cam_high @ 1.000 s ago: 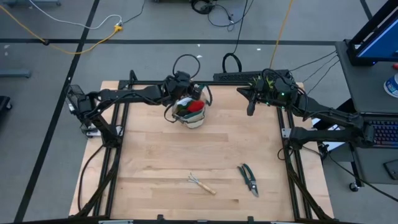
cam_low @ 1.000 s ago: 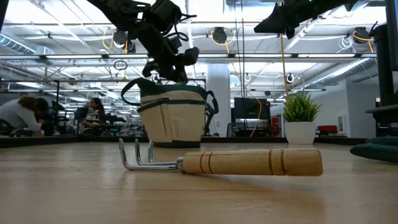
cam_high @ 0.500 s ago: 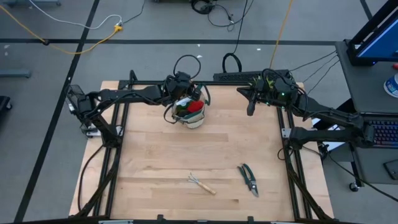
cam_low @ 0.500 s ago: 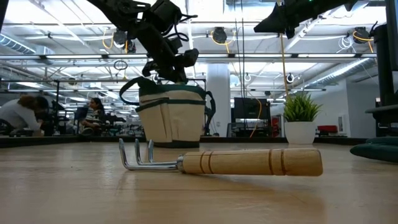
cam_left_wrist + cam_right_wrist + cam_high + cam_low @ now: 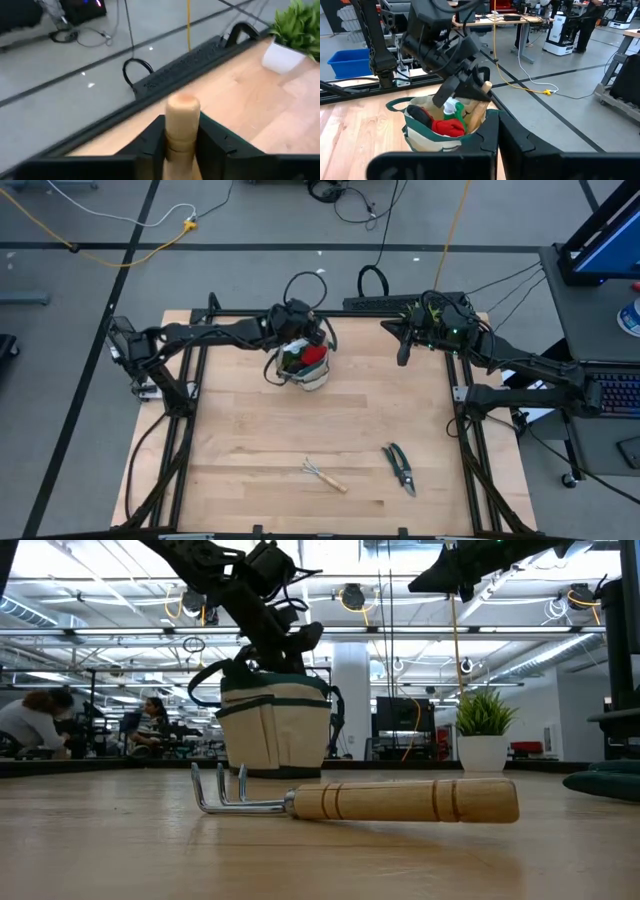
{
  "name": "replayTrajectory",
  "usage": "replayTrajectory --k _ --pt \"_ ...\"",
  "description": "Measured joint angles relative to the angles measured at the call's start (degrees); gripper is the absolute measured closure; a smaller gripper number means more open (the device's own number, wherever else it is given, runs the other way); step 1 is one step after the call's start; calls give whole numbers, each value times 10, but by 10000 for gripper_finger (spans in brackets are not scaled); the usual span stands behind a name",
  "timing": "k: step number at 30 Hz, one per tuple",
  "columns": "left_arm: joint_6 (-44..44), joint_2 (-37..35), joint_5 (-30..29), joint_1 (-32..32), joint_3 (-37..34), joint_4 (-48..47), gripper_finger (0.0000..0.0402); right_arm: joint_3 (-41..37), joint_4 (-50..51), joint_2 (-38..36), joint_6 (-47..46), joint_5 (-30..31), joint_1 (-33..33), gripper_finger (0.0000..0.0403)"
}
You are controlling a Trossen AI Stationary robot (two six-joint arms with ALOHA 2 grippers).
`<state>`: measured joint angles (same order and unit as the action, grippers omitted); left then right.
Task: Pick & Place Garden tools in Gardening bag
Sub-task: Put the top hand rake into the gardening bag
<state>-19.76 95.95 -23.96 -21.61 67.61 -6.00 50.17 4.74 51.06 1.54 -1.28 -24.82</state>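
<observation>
Since a second ago, the bag (image 5: pixel 305 365) is sitting slightly shifted under the left gripper (image 5: pixel 300 330), and the gripper is tipping over its rim.

High view: the bag is sitting at 12 o'clock on the table (image 5: pixel 250 430), with the red glove (image 5: pixel 315 354) showing inside. The rake (image 5: pixel 324 475) is lying at 6 o'clock, the shears (image 5: pixel 400 468) just toward 4 o'clock of it. The right gripper (image 5: pixel 403 356) is hanging at 1 o'clock, jaws closed on nothing.

Low view: the rake (image 5: pixel 360 800) is lying in front of the bag (image 5: pixel 275 730); a plant (image 5: pixel 484 735) is standing at 3 o'clock.

Left wrist view: the fingers (image 5: pixel 150 142) are flanking a wooden handle (image 5: pixel 182 130); whether they are still gripping it I cannot tell.

Right wrist view: the left gripper (image 5: pixel 470 85) is holding the handle (image 5: pixel 477 110) into the bag (image 5: pixel 420 137), beside the green bottle (image 5: pixel 454 111) and glove (image 5: pixel 447 127).
</observation>
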Motion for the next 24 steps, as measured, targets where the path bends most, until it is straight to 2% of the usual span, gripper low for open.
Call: replayTrajectory --k 5,10,16,24 --pt "-2 1 15 1 -1 -4 238 0 0 0 0 0 0 403" --pt "0 0 18 0 -1 -4 201 0 0 0 0 0 0 403" --pt "22 -32 17 0 0 -5 183 0 0 0 0 0 0 403" --pt "55 -79 -1 -3 0 11 184 0 0 0 0 0 0 403"
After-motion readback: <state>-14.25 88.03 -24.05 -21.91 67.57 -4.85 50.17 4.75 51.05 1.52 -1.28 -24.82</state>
